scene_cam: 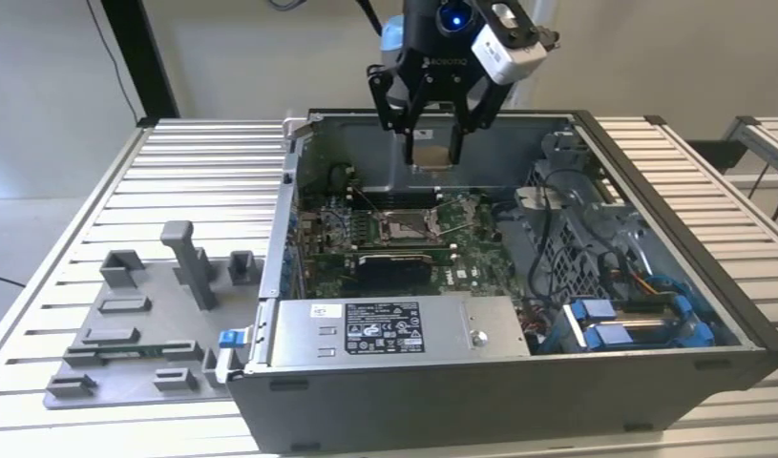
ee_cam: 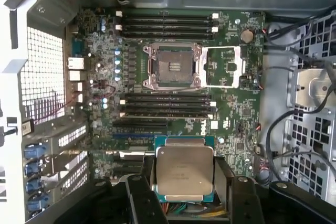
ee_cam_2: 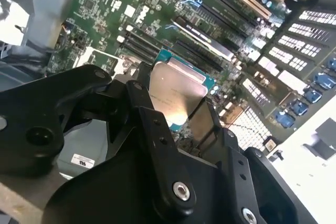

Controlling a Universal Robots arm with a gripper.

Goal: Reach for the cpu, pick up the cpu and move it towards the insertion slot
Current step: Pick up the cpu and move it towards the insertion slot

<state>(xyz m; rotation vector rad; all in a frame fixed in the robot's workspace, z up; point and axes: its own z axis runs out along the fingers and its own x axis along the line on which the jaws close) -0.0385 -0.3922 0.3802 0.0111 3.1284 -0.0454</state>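
Cpu [ee_cam: 185,177], a flat square chip with a silvery metal top and teal edge, hangs clamped in the hand above the open black computer case [scene_cam: 694,315] on the ribbed metal tabletop [scene_cam: 185,181]; the green motherboard [ee_cam: 231,114] lies below; the black hand [scene_cam: 433,153] grips the chip by two sides; the silver-framed square insertion slot [ee_cam: 172,66] sits apart from it, uncovered.

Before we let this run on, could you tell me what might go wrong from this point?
1. The gripper pinches the cpu only by its edges above the open case, so a slip could drop it onto the motherboard.
2. The insertion slot lies open with its centre exposed; a tilted or offset arrival might damage it.
3. The slot's raised frame and memory slots crowd the approach.
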